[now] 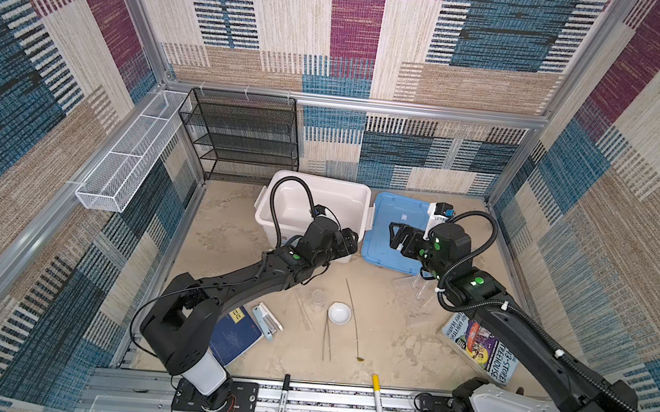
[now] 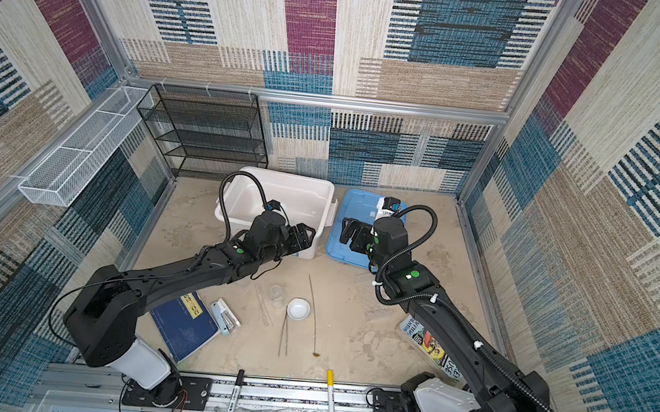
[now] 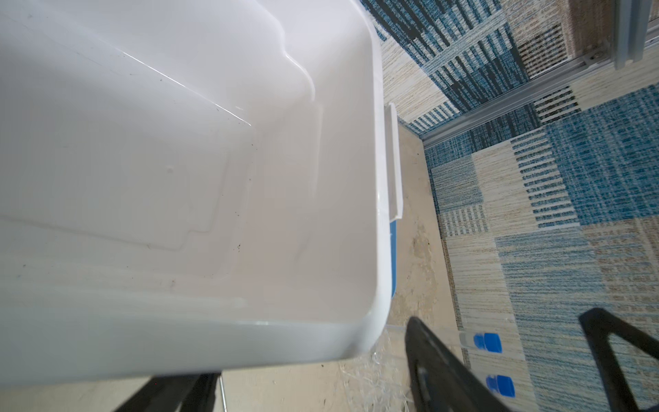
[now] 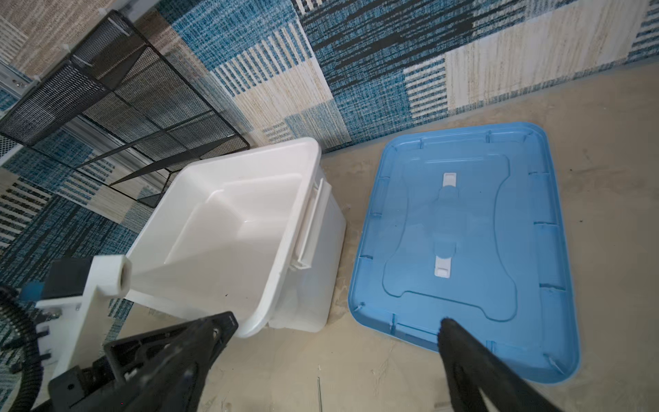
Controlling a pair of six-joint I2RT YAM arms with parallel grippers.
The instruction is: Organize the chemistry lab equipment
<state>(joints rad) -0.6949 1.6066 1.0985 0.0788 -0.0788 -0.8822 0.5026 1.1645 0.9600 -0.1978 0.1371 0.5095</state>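
Left hand (image 1: 351,242): apart, empty, at bin's (image 1: 322,181) near-right corner.
Right hand (image 1: 396,239): wide apart, empty, over lid (image 1: 394,214).
Rack (image 1: 408,298): one, right of centre; light, slick; grip a wall.
Spoon (image 1: 351,318), tweezers (image 1: 326,340), rod (image 1: 302,312): one each, mid desk; thin; pinch across.
Tubes (image 3: 486,342): two caps seen by rack; fragile, likely to roll.
Beaker (image 1: 318,297), dish (image 1: 339,313): one each, centre; brittle; take by rim.

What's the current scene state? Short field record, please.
white bin: lid off, nothing visible inside
blue lid: flat on the table, right of the bin
left gripper: open, empty, at the bin's near right corner
right gripper: open, empty, over the lid
white dish, glass beaker, tweezers, long thin spoon: loose mid-table
test tubes: blue-capped, outside the bin
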